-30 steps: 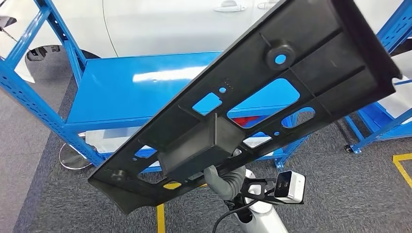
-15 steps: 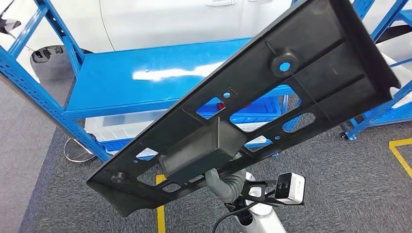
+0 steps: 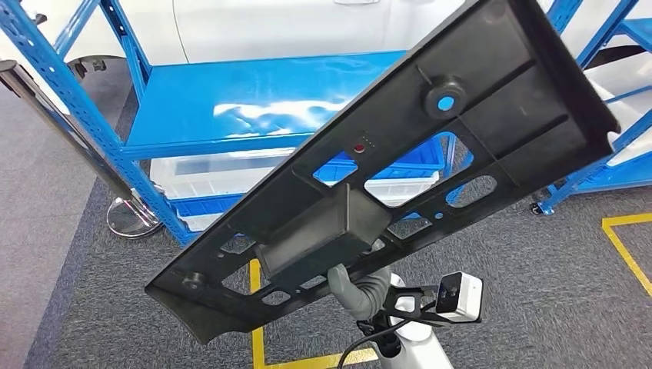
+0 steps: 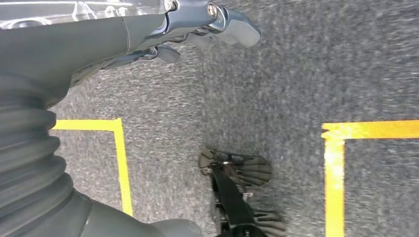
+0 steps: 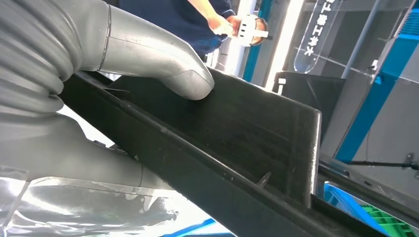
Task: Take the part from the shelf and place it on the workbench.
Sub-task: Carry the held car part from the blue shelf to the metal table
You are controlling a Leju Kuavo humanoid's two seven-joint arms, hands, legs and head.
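The part (image 3: 492, 115) is a long black plastic panel with cut-outs and a box-shaped block at its middle. It hangs tilted across the head view, its low end near me at the left and its high end far right. My right hand (image 3: 360, 290) grips it from below, under the block. In the right wrist view the thumb (image 5: 188, 81) presses on the part's (image 5: 247, 128) black wall. The blue workbench top (image 3: 254, 108) lies beyond, partly hidden by the part. My left hand (image 4: 99, 44) hangs over grey carpet and holds nothing.
A white car (image 3: 269, 27) stands behind the bench. Clear bins and a blue crate (image 3: 200, 181) sit under it. Blue racks (image 3: 607, 46) rise at the right, and a dark post on a round base (image 3: 131, 219) at the left. Yellow lines (image 3: 627, 246) mark the carpet. A person (image 5: 197, 15) stands near.
The whole picture has shifted: the camera moved, so the bench sits further right and a dark post has come in at the left. The part stays held the same way.
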